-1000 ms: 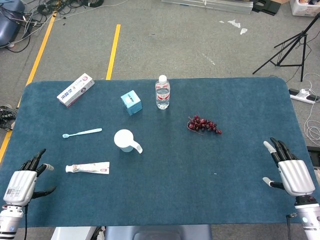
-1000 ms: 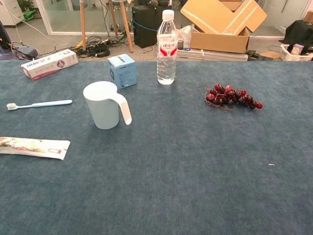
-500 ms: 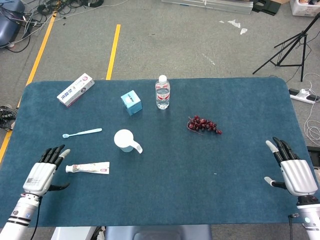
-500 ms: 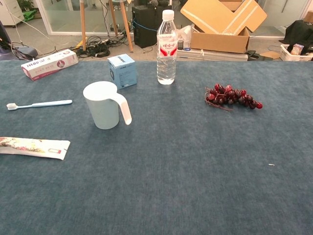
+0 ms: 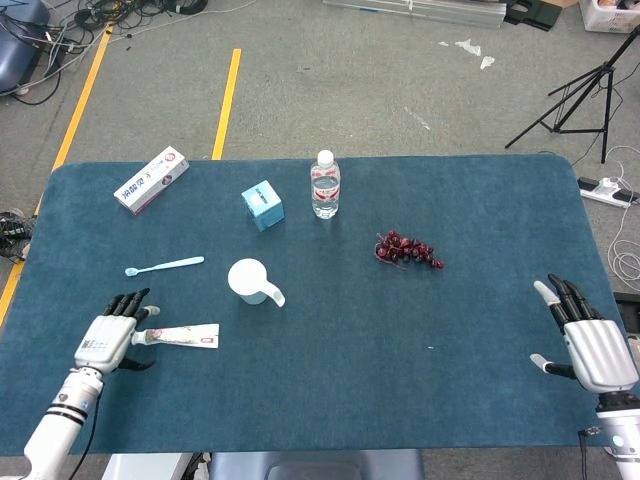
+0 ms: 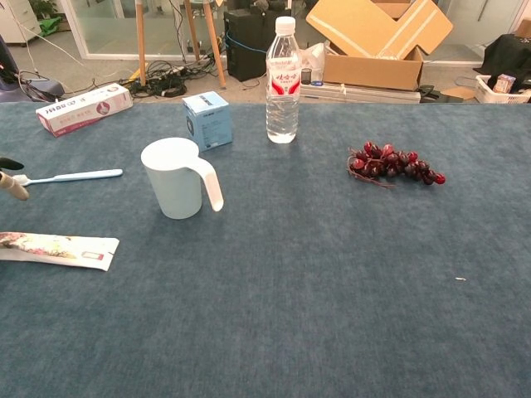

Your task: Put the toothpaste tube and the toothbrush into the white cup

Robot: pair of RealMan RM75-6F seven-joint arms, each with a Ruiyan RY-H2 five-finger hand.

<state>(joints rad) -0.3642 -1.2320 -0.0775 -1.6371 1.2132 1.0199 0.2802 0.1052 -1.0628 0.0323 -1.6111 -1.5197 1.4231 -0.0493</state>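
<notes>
The white cup (image 5: 248, 280) (image 6: 172, 177) stands upright left of the table's middle, its handle pointing right. A toothpaste tube (image 5: 178, 336) (image 6: 56, 249) lies flat in front of it to the left. The light-blue toothbrush (image 5: 164, 266) (image 6: 66, 176) lies further back on the left. My left hand (image 5: 108, 336) hovers open just left of the tube's cap end; only a fingertip (image 6: 12, 184) shows at the chest view's left edge. My right hand (image 5: 588, 344) is open near the table's right edge, far from everything.
A toothpaste box (image 5: 151, 179) (image 6: 84, 108), a small blue carton (image 5: 262, 205) (image 6: 207, 120) and a water bottle (image 5: 325, 184) (image 6: 283, 80) stand along the back. A bunch of dark grapes (image 5: 407, 249) (image 6: 395, 163) lies right of centre. The blue table (image 5: 400, 340) spans both views.
My left hand has moved forward and rightward from the table's near-left corner to beside the tube's cap end. The right hand has barely moved.
</notes>
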